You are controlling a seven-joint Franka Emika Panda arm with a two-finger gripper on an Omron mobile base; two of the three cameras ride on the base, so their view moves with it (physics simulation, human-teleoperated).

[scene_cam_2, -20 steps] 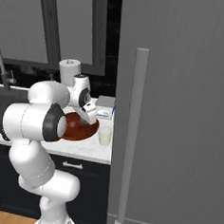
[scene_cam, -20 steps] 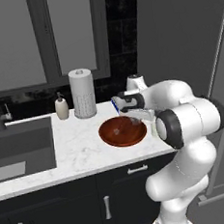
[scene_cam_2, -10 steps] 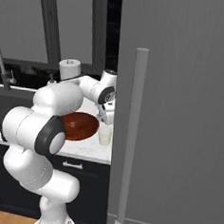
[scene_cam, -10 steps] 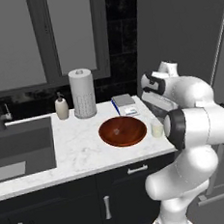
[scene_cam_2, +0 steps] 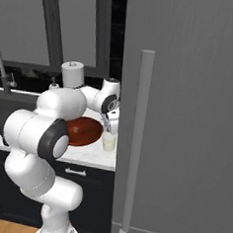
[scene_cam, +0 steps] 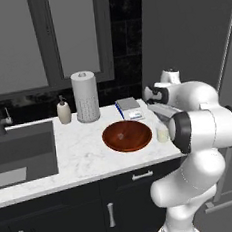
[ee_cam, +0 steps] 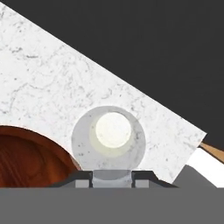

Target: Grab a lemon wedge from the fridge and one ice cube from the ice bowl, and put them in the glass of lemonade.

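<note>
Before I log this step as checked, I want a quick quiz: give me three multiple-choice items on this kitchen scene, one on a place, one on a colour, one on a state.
1. The gripper hangs over:
A. the sink
B. the glass of lemonade
C. the paper-towel roll

2. The ice bowl is:
A. reddish-brown
B. white
C. blue

3. The fridge door is:
A. wide open
B. half open
C. closed

Answers:
1 B, the hand view looks straight down into the glass.
2 A, its glossy brown inside shows from the left.
3 C, the grey door front sits flat, no shelves showing.
</note>
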